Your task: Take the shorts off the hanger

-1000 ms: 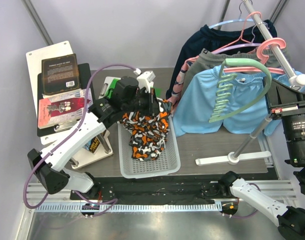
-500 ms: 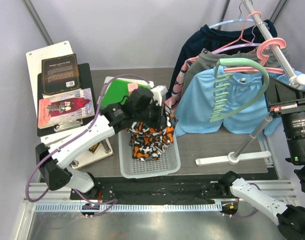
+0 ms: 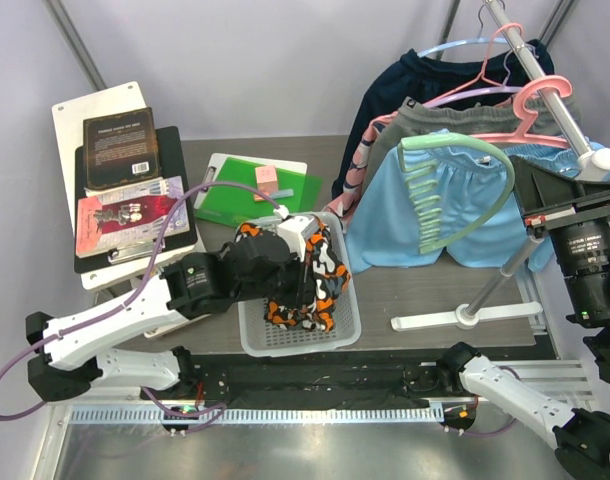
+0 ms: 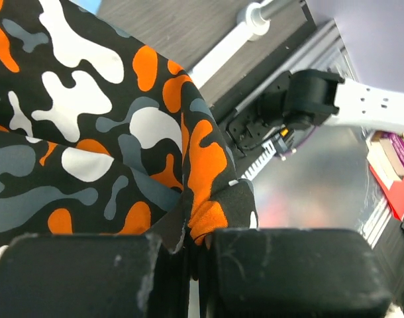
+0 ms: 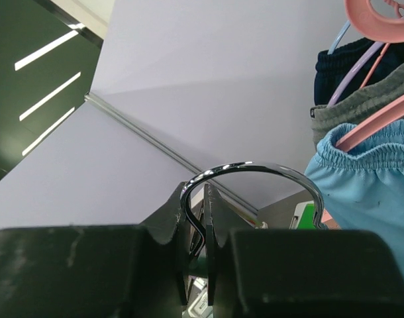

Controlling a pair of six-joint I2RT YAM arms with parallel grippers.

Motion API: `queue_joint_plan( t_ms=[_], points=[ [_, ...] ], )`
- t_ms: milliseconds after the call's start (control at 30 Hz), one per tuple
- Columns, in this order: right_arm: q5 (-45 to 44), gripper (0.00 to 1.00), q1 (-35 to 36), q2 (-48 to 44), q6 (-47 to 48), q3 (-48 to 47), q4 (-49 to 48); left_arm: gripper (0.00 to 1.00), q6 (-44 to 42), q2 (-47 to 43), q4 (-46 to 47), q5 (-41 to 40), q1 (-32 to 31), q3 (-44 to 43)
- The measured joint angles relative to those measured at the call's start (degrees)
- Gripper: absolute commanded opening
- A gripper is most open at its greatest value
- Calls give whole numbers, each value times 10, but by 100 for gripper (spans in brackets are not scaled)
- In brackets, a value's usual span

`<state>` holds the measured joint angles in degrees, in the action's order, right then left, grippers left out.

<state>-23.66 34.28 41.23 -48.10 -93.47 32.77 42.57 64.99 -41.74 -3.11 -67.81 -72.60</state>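
Tabletop basket [image 3: 355, 315] rim: left hand [image 4: 192, 255] pinches camouflage shorts [image 4: 89, 132], right hand [image 5: 205, 265] clamps hanger [image 5: 268, 169].

At mid-frame of the top view, the tips of the left gripper [image 3: 303, 280] are buried in the camouflage shorts [image 3: 323, 262], which hide much of the basket [image 3: 285, 348] floor. At upper right, the grey shorts [image 3: 425, 118] show only a strip above the light blue shorts [image 3: 385, 215]. In the right wrist view, the chrome hook [image 5: 255, 169] disappears at its lower end between the fingers [image 5: 83, 265] of the right gripper [image 5: 206, 265].
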Motion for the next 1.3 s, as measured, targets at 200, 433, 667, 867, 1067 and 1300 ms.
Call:
queue_joint_plan(
  t_ms=[200,433,667,867,1067,1300],
  points=[
    [3,1,0,-5,4,0,3,0,5,41,21,22,50,1],
    [3,1,0,-15,4,-2,5,0,35,131,118,120,230,15],
    [2,1,0,-15,5,-6,9,0,94,187,178,151,280,63],
    [2,1,0,-15,6,-5,13,0,105,183,196,143,290,171],
    [2,1,0,-16,5,3,17,46,85,226,184,157,292,214],
    [0,1,0,-16,1,11,20,82,49,155,61,98,290,98]
  ],
)
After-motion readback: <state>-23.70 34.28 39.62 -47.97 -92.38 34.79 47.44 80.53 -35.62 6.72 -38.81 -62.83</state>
